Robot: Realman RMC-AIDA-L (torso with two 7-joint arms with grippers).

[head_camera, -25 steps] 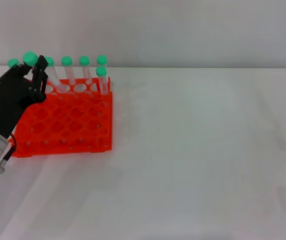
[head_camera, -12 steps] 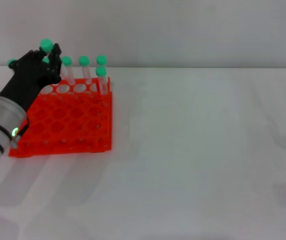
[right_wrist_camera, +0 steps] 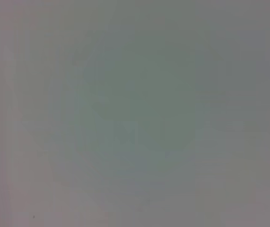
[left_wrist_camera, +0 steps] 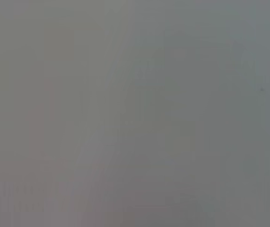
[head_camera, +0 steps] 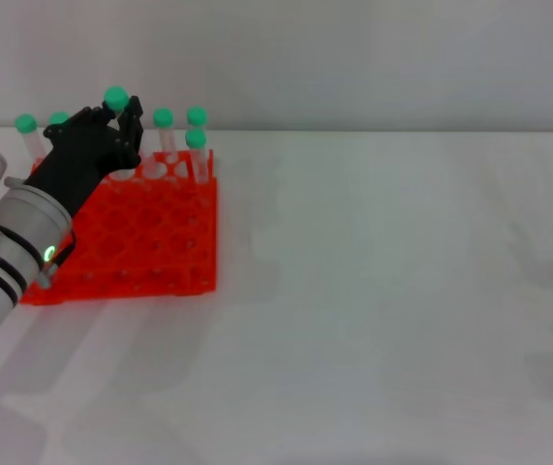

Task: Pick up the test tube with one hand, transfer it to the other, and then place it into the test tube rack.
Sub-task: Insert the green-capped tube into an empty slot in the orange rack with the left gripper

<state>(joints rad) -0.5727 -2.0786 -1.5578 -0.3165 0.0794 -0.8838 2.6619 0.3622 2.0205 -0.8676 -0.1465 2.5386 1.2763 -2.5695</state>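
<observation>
In the head view my left gripper [head_camera: 121, 121], black on a silver cuff with a green light, is shut on the test tube [head_camera: 116, 99]. Only the tube's green cap shows above the fingers. The gripper holds it over the back row of the orange-red test tube rack [head_camera: 150, 242] at the table's far left. The rack's back row holds several other green-capped tubes [head_camera: 196, 131]. The right arm and its gripper are out of view. Both wrist views are blank grey and show nothing.
The rack stands on a white table [head_camera: 383, 291] that runs wide to the right and front. A pale wall [head_camera: 353, 58] rises behind the table's far edge.
My left gripper has moved right and slightly down along the rack's back row with the test tube in it. More of the white forearm has come into view at the left.
</observation>
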